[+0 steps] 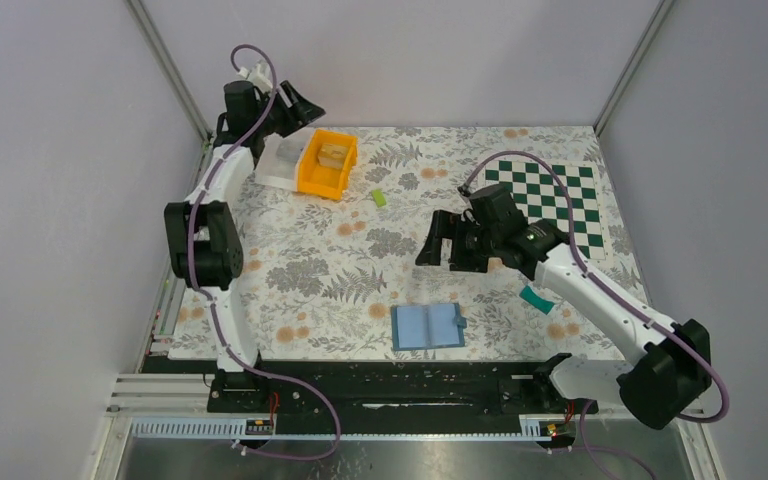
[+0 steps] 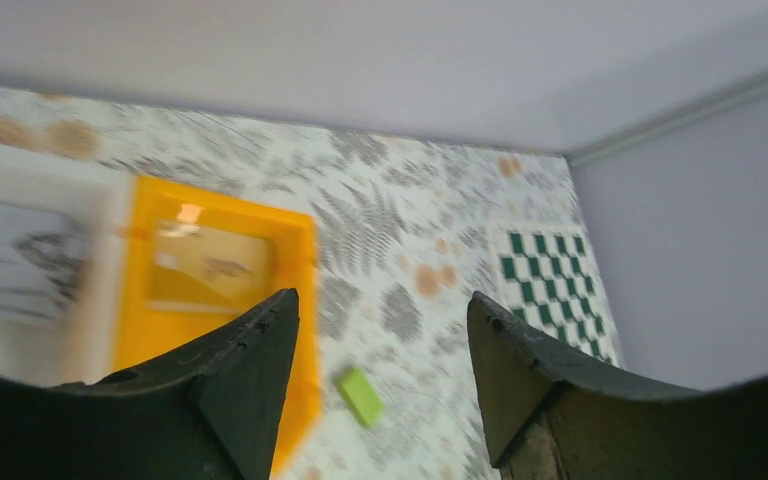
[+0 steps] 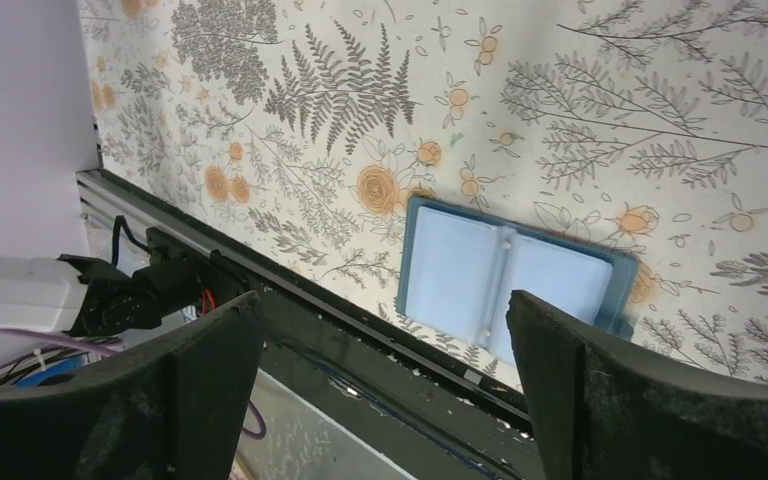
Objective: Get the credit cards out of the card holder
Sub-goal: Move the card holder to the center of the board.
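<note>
Left gripper: my left gripper (image 2: 382,310) is spread, with nothing between the fingers. It hangs over the 10 o'clock corner of the table (image 1: 290,290), just beside the orange bin (image 1: 327,165).
Right gripper: my right gripper (image 3: 382,305) is spread wide and holds nothing. It hovers near the table's middle, tilted toward the near edge.
Card holder: the blue card holder (image 1: 428,326) lies open and flat at 6 o'clock, close to the near edge.
Credit card: one teal-green credit card (image 1: 537,297) lies on the table at about 3 o'clock from the card holder, apart from it and partly under my right arm.
Orange bin: it holds pale pieces that I cannot make out.
Lime-green block: the block (image 1: 379,197) lies at 4 o'clock from the orange bin.
Checkered mat: the mat (image 1: 550,195) lies at 2 o'clock.
</note>
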Robot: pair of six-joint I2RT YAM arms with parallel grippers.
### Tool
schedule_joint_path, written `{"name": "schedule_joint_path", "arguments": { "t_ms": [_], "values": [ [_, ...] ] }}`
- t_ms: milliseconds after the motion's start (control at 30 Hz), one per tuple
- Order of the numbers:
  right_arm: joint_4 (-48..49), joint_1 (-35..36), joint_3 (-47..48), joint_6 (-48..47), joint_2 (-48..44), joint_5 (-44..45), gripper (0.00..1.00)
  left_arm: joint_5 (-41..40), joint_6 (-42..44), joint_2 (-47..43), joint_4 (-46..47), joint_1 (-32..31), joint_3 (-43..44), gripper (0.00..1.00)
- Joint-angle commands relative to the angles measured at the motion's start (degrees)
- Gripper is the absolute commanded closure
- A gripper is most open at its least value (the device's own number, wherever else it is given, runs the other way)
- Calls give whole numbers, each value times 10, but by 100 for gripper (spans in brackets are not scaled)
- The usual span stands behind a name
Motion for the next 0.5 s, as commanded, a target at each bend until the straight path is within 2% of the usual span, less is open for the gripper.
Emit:
{"name": "schedule_joint_path", "arguments": {
  "t_ms": [0,100,267,333,400,467],
  "values": [
    [12,0,-38,5,-41,35,5,14,-6,-126,-63,-36,-68,38],
    [38,0,-73,32,-54,38,11,0,3,-211,-108,-69,-133,37],
    [65,24,-114,61,-73,65,15,-49,99,-322,-252,-127,-195,34],
    [65,47,-123,74,-77,93,15,-41,121,-362,-292,-145,-213,26],
    [75,78,-134,91,-76,124,15,-21,140,-404,-313,-158,-248,3],
    [85,116,-142,105,-65,166,14,-26,147,-446,-323,-166,-298,1]
  ]
}}
